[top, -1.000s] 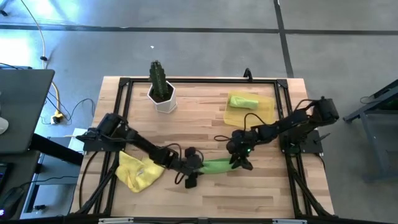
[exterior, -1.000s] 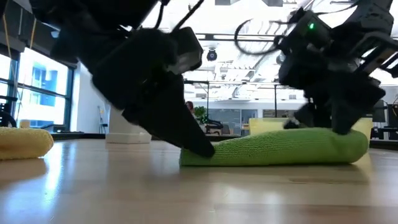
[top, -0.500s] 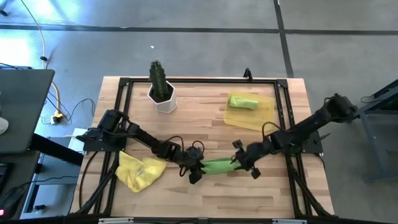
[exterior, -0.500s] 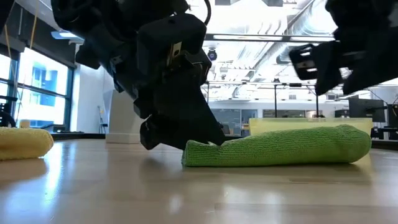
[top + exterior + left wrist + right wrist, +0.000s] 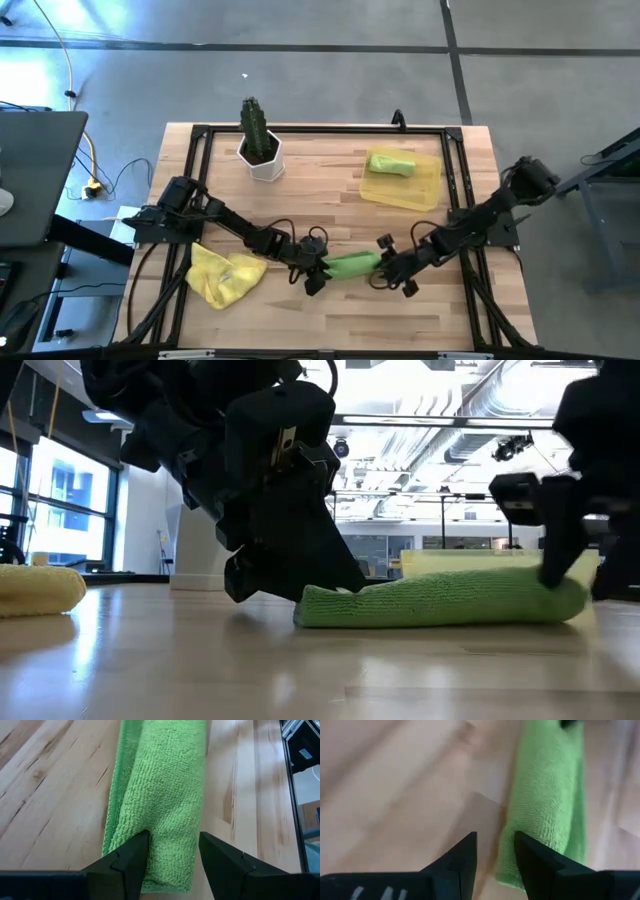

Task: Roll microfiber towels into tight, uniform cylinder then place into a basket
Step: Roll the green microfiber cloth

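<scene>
The desk (image 5: 330,200) has the green roll (image 5: 350,265) lying near the front, between both arms. Left gripper (image 5: 172,855) straddles one end, partly open. Right gripper (image 5: 393,275) is at the other end; can't tell its state. I'd pinch both ends evenly, lift level, carry to the basket (image 5: 425,192). No readable labels anywhere.

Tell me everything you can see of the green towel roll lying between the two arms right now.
The rolled green towel is lime, nubby microfiber, wound into a fairly even cylinder lying flat on the wooden table near its front edge, outside the basket. One loose edge runs along its length. The left hand straddles one end, fingers on either side of the cloth. The right hand sits at the opposite end, one finger over the roll's corner, no clear grip.
</scene>
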